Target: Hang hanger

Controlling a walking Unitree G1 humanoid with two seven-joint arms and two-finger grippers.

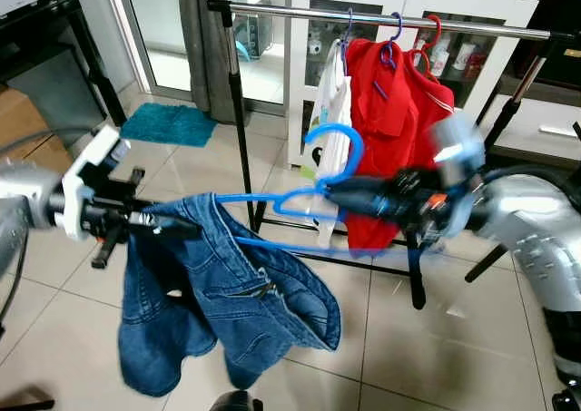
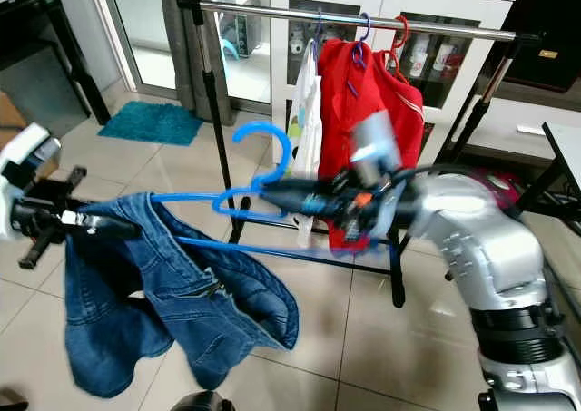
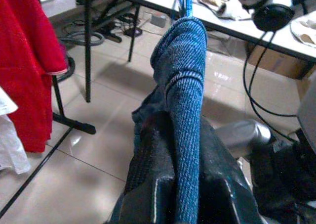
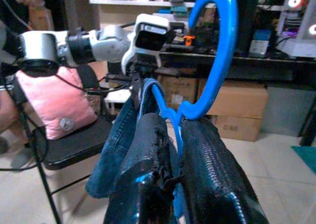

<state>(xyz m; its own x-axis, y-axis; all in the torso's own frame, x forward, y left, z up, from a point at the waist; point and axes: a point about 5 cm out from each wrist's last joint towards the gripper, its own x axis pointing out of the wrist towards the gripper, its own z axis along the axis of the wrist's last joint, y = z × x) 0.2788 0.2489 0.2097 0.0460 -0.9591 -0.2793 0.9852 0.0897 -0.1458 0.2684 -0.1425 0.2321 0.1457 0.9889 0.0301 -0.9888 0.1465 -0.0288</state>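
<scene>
A: Why is the clothes rail (image 1: pixel 300 12) half bare?

B: Red shirts (image 1: pixel 395 112) crowd its middle, leaving room for the blue hanger (image 1: pixel 331 148), held low before it.

A: And the denim jeans (image 1: pixel 227 293)?

B: Their waist is over its left end. The right gripper (image 1: pixel 331 193) pinches the neck under the hook; the left gripper (image 1: pixel 186 228) clamps the denim-wrapped far end, keeping it level.

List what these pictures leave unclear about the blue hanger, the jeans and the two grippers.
- Right gripper: blurred in both eye views.
- Blue hanger: left end hidden by the jeans.
- Left gripper: the jeans cover where its fingers meet the hanger.
- Jeans: lower edge blurred in the eye views.
</scene>
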